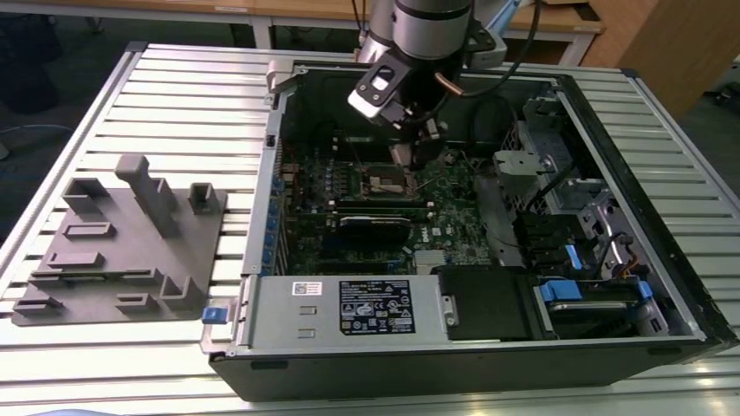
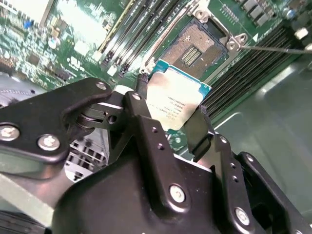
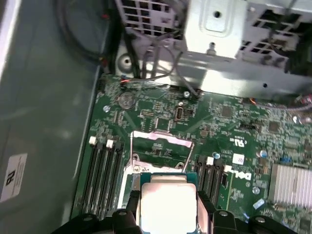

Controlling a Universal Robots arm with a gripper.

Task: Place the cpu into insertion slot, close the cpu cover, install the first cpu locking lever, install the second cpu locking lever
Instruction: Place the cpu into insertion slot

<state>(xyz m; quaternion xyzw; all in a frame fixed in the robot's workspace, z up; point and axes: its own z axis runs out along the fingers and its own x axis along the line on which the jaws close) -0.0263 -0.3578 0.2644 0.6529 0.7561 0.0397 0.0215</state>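
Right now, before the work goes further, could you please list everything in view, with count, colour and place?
computer case: one, black, open, on the table
table: one, silver slats, under the case
fixture block: one, grey, on the table, at the exterior view's left of the case
motherboard: one, green, inside the case
insertion slot: one, dark gold-tinted centre, on the motherboard, empty
cpu cover: one, silver, raised open at the slot's edge
memory slots: several, black, beside the insertion slot
cpu: one, silver-grey, held near the slot, not in it
arm: one, grey, above the case
gripper: one, black, shut on the cpu
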